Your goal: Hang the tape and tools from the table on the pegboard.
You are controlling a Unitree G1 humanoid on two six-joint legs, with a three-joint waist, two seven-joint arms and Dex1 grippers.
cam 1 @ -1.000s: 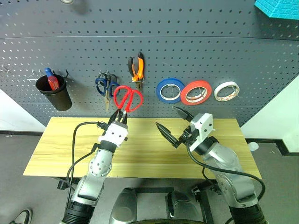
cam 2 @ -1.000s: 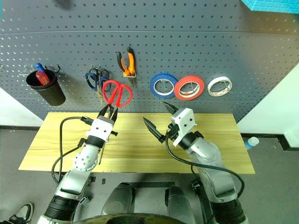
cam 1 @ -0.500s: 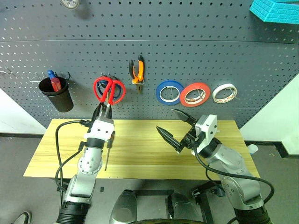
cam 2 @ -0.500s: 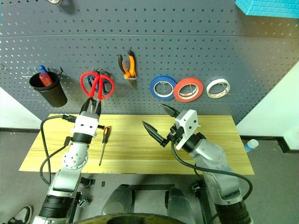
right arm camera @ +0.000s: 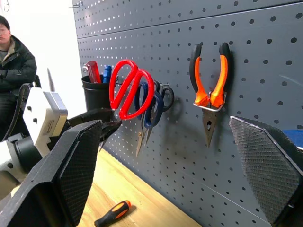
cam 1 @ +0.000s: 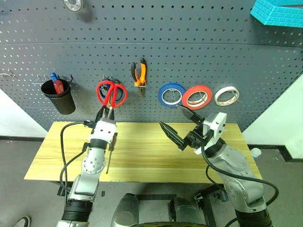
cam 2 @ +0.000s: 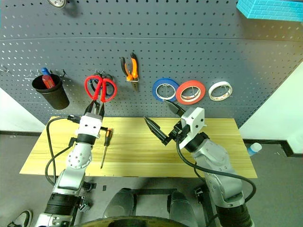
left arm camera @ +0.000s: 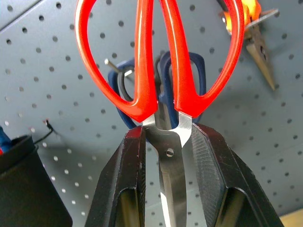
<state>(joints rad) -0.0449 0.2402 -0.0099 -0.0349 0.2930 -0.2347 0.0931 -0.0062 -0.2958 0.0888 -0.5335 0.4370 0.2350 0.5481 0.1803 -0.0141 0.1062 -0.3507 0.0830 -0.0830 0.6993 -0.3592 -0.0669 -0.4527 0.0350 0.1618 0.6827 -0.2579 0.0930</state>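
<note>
Fingers of the left gripper (left arm camera: 166,156) are pinched on the steel blades of the red-handled scissors (cam 1: 111,92), loops up at 12 o'clock — probably so a loop can catch the hook on the dark grey pegboard (cam 1: 199,56) where blue-handled scissors (left arm camera: 189,71) hang. Right gripper (cam 1: 177,124) hangs spread wide, empty. Small orange-and-black screwdriver (cam 2: 105,146) lies on the light wood bench (cam 2: 142,156).

Two silver-grey jointed metal arms are seen, each trailed by a looping black cable. A white block-shaped wrist housing (cam 1: 217,124) is fitted behind the pointed, textured black fingers (right arm camera: 80,165).
</note>
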